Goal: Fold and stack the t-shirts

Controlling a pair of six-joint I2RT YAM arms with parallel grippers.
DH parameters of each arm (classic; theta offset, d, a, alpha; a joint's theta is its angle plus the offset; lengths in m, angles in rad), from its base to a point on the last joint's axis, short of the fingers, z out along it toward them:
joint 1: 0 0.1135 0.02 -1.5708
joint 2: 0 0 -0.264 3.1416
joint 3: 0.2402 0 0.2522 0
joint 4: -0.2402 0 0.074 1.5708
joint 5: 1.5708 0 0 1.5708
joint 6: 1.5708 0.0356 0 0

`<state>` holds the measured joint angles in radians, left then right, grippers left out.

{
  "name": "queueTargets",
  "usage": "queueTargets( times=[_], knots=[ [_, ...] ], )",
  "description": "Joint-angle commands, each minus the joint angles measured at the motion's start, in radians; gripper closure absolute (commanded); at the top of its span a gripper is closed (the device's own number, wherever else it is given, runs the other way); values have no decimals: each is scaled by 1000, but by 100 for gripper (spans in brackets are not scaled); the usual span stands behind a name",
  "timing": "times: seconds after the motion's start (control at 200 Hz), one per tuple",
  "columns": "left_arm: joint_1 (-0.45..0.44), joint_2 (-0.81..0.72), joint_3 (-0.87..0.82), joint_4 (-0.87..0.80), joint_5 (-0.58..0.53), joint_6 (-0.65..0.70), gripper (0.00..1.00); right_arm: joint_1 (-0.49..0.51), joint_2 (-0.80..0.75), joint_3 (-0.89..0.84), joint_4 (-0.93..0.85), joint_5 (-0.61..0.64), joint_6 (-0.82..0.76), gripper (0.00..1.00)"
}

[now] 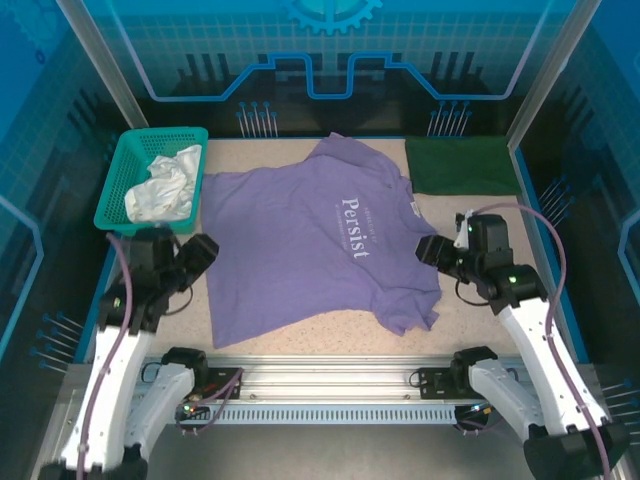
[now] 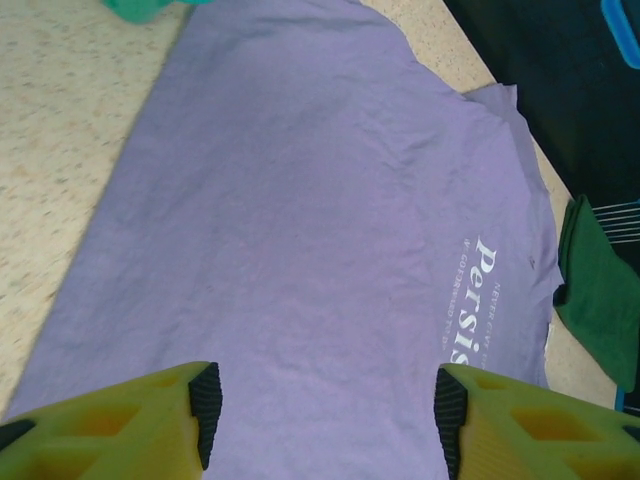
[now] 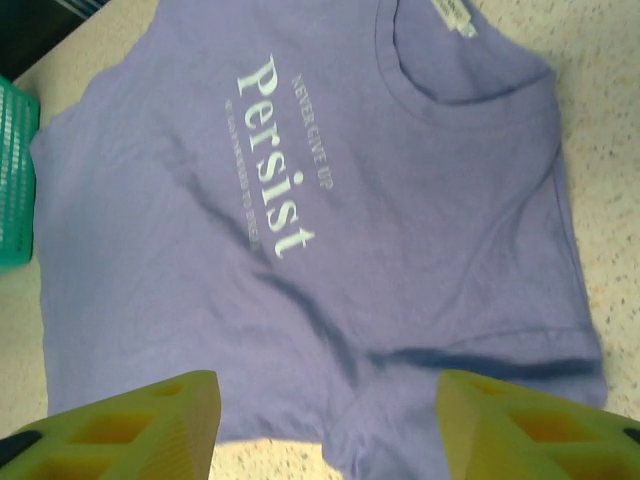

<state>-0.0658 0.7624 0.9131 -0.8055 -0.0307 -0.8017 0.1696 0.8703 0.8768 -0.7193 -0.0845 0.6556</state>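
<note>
- The lavender t-shirt point(image 1: 300, 250) lay spread print-up in the middle of the table point(image 1: 470, 315), with its collar toward the right arm and its hem toward the left. The dark green t-shirt point(image 1: 462, 165) sat folded at the far right corner, just beside the lavender one's far sleeve.
- The left gripper point(image 2: 325, 405) hovered at the hem side and the right gripper point(image 3: 330, 420) at the collar side. Both had their fingers spread wide, with nothing between them.
- The near sleeve point(image 1: 415, 305) was rumpled, so folding over it would probably have pressed the wrinkles in.
- A pinch that caught only the top layer could have pulled the front away from the back. Uneven lifting by the two arms could have skewed the fold.
- Dragging the cloth toward the far right might have disturbed the green shirt.
- The top view alone gave the whole outline, plus the teal basket point(image 1: 120, 190) holding a white cloth point(image 1: 165, 185).
- The right wrist view showed the neck label and a dark crease by the near sleeve. The left wrist view showed the smooth lower body.
</note>
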Motion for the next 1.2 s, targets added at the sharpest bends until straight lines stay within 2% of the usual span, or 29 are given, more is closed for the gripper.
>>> queueTargets(
  times=[0.0,0.125,0.315,0.39,0.51,0.59,0.645,0.695,0.775,0.83,0.985,1.105,1.196],
  knots=[
    [-60,201,70,126,22,72,44,29,195,99,92,48,18,41],
    [-193,481,219,143,-74,153,49,105,531,341,42,145,-76,50],
    [-218,881,466,145,-126,132,63,135,1004,736,40,236,-111,62],
    [-216,1015,565,137,-163,107,65,126,1217,975,-20,233,-112,67],
    [-202,1189,687,97,-239,96,67,115,1583,1489,-167,209,-118,73],
    [-162,1247,694,104,-251,74,67,100,1806,1827,-262,184,-99,74],
    [-132,1261,671,126,-257,60,67,89,1920,1975,-261,166,-85,75],
    [-112,1267,647,148,-259,59,66,82,1959,1986,-203,161,-70,75],
    [-100,1287,629,154,-270,65,65,74,1948,1868,-48,111,-53,75],
    [-99,1297,623,151,-294,69,65,75,1959,1844,-1,106,-44,76],
    [-91,1304,583,164,-360,51,65,81,2044,1910,-13,116,-31,76],
    [-79,1319,589,153,-402,42,64,23,2056,1887,-43,83,97,79],
    [-70,1334,610,144,-421,54,63,-9,2048,1854,-52,84,131,78]
  ],
)
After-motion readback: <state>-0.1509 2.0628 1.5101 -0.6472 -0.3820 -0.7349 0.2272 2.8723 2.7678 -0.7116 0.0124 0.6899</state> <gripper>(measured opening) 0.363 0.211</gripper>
